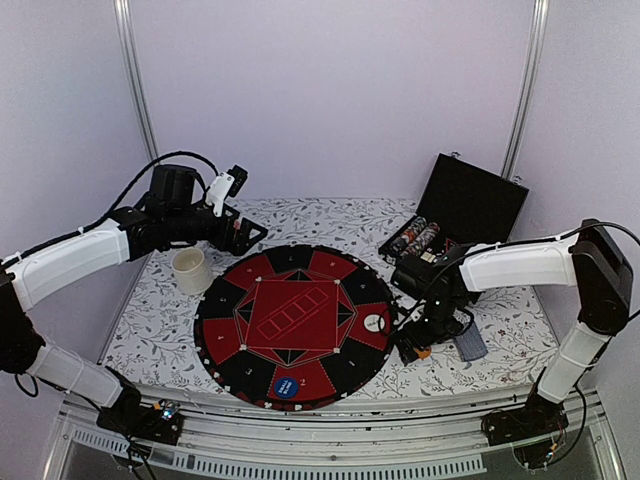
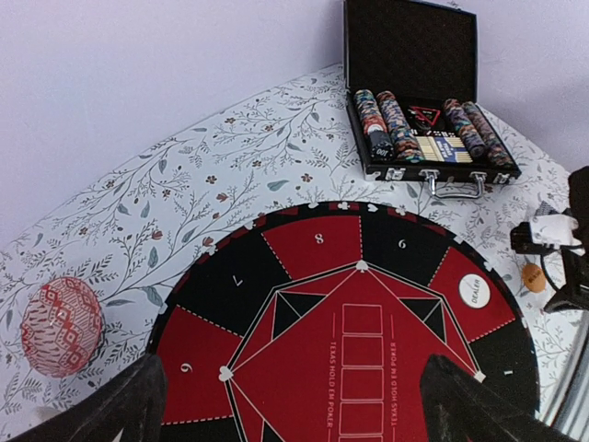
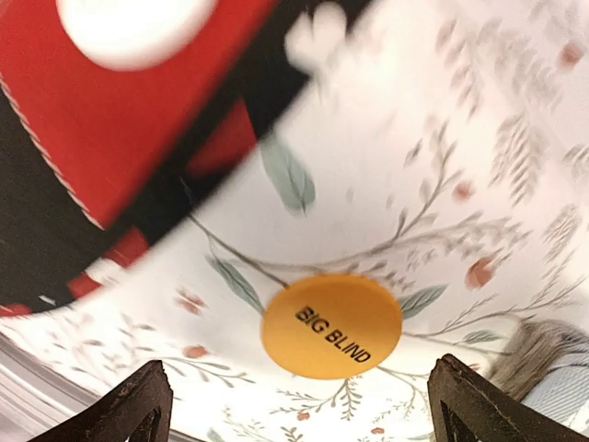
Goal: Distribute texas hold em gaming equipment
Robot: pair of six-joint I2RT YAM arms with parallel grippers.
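Note:
The orange "BIG BLIND" disc (image 3: 331, 325) lies on the floral cloth just off the round red-and-black poker mat (image 1: 293, 325). My right gripper (image 3: 299, 414) hovers low over it, open and empty, a finger on each side; it is at the mat's right edge in the top view (image 1: 415, 345). The white dealer disc (image 1: 376, 322) and the blue disc (image 1: 286, 387) lie on the mat. A grey-blue card deck (image 1: 470, 345) lies right of my right gripper. The open black case (image 1: 425, 240) holds striped chips (image 2: 382, 120). My left gripper (image 2: 294, 414) is open and empty above the mat's far left.
A white cup (image 1: 192, 270) stands left of the mat. The cup has a pink pattern and (image 2: 62, 326) sits on the cloth at the left. The case's raised lid (image 1: 478, 195) stands at the back right. The table's front rail (image 1: 330, 430) is near the mat.

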